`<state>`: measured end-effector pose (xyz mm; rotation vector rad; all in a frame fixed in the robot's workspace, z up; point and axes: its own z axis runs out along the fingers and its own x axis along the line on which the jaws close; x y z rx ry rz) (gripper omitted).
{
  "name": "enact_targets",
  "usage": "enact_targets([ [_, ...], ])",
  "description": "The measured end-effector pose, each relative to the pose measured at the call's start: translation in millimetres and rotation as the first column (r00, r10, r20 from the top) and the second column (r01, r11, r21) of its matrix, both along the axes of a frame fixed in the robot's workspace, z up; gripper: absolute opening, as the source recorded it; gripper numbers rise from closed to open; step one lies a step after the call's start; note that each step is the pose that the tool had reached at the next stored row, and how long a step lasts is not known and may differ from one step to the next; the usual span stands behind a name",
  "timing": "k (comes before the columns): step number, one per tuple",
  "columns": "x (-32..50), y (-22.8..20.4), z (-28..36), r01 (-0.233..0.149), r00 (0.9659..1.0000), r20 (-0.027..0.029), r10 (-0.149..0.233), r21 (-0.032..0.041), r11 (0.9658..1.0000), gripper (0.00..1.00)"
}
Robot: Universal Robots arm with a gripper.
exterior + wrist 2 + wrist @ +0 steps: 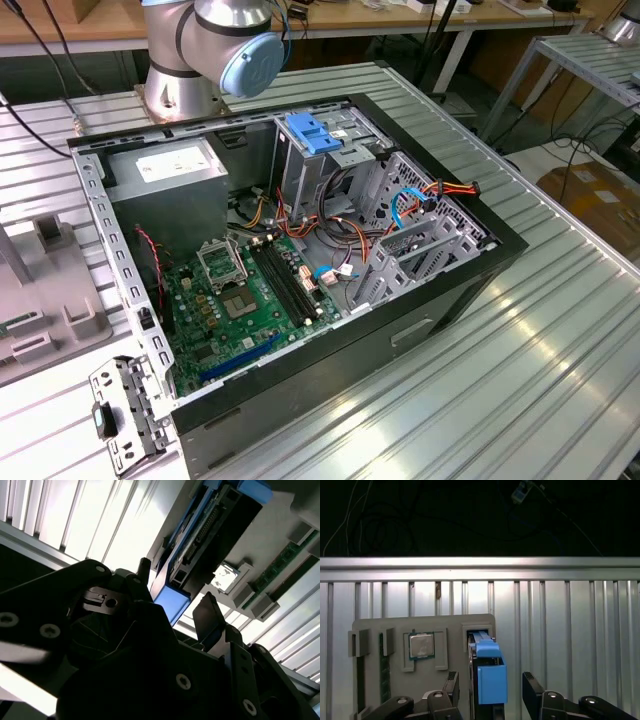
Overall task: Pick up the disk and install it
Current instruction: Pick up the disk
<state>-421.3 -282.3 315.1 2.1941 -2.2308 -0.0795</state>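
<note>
Hand [491, 676]: released. Its two fingers [451, 682] stand spread, one on each side of the disk [490, 660]. A narrow gap shows at each side in the first wrist view, so nothing is gripped.

Disk: it stands on edge in a slot of the grey holder [455, 625], and its blue side rail faces the hand. In the second wrist view the dark body and connector edge [207, 527] run away from the hand, and the blue rail end [171, 605] sits just beside one fingertip [206, 614].

Holder contents: a processor chip [421, 645] lies flat in its recess beside the disk slot. Memory sticks [384, 670] sit in slots farther along the same side. The holder rests on the ribbed aluminium desk [570, 630].

Exterior view: the open computer case [450, 290] lies on its side on the desk. The arm base [200, 60] is at its far side. Inside the case:
- The motherboard [240, 300] is toward the near left.
- The grey power-supply box [165, 185] is at the far left.
- A tall metal cage [300, 175] topped by a blue latch [313, 132] is near the far middle.
- Loose cables [340, 240] run between the cage and the bays at the exterior view's right.

Part of the grey holder [50, 300] shows at the exterior view's left edge, well apart from the cage.
</note>
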Motion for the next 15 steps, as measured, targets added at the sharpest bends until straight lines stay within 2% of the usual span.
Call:
enact_targets([
  [15, 0.0, 0.0, -6.4, 0.000, 1.0000, -0.0001, 0.000, 0.0000, 1.0000, 0.62],
])
